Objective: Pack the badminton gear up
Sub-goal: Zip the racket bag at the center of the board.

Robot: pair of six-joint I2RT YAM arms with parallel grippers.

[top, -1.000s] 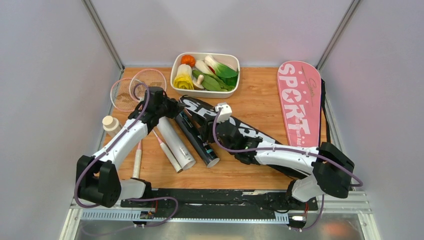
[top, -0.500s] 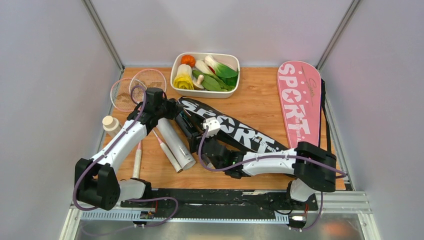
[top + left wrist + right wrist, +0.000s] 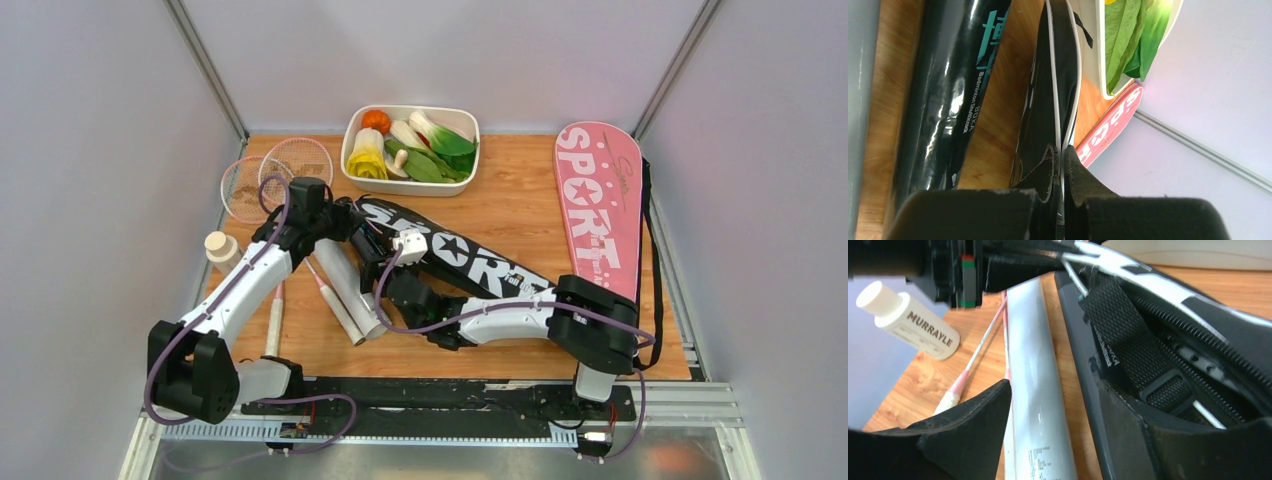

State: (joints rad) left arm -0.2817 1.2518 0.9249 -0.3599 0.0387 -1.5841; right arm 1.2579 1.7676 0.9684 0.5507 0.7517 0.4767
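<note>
Altogether two racquets (image 3: 297, 160), two tubes (image 3: 350, 285), black cover (image 3: 470, 258), pink cover (image 3: 598, 205)

left pincer (image 3: 1060, 154): clamped tight | right pincer (image 3: 1053, 386): jaws apart, arm stretched leftward

In the left wrist view the black tube (image 3: 948, 100) is cut off by the top edge, and its near end is hidden behind the left fingers (image 3: 973, 215). The white tube (image 3: 855, 100) is reduced to a blurred grey strip, and the tray (image 3: 1101, 60) is cropped at the top. From above, the black tube is almost wholly covered by the right arm (image 3: 500, 318), by which the near ends of the black cover (image 3: 470, 258) and pink cover (image 3: 598, 200) are also hidden. The racquet heads (image 3: 240, 190) are partly masked by the left arm (image 3: 250, 280). In the right wrist view the white tube is cut by the bottom edge. Its print, and the small print on the bottle (image 3: 913, 325), cannot be read.
</note>
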